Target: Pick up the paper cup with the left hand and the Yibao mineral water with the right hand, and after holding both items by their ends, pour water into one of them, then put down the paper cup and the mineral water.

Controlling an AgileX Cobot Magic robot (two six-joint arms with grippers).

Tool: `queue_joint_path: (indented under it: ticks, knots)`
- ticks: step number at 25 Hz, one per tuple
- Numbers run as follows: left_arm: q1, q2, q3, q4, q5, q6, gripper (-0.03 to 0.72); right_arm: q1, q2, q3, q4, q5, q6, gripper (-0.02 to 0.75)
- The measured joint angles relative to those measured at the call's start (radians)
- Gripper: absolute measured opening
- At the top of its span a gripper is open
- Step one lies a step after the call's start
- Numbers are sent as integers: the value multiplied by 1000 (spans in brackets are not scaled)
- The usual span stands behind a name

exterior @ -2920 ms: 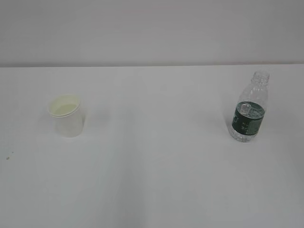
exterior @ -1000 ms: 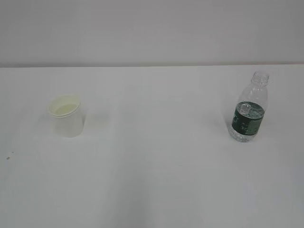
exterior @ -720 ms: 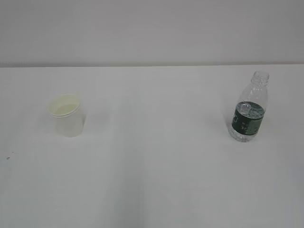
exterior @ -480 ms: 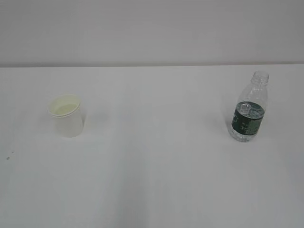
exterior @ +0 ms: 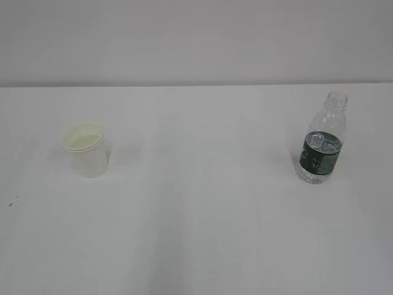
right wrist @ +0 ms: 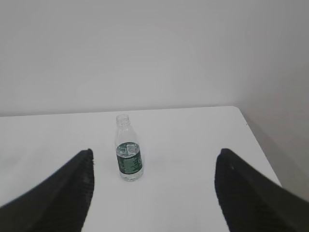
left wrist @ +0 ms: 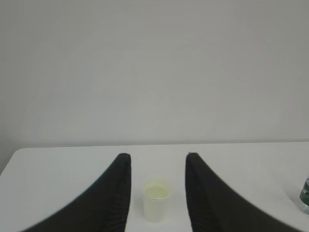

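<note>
The paper cup (exterior: 86,149) stands upright on the left of the white table, with a cream inside. The Yibao mineral water (exterior: 322,139) stands upright on the right, capless, with a dark green label. Neither arm shows in the exterior view. In the left wrist view my left gripper (left wrist: 158,157) is open, and the paper cup (left wrist: 156,200) stands well ahead, framed between its black fingers, untouched. In the right wrist view my right gripper (right wrist: 154,153) is open wide, with the mineral water (right wrist: 128,149) far ahead, nearer the left finger and apart from both.
The white table (exterior: 202,203) runs back to a plain pale wall. Its right edge (right wrist: 256,140) shows in the right wrist view and its left corner (left wrist: 14,157) in the left wrist view. The bottle's edge (left wrist: 304,195) peeks in at the right of the left wrist view.
</note>
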Motion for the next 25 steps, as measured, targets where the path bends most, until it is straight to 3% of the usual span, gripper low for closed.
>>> queue_joint_path:
  ticks: [11,25]
  knots:
    - [0,-97,109,11,-5,0,270,0,0,72,18,-81,0,589]
    - [0,-105,154,9,-8,0,269,0,0,226,30,-108,-2,589]
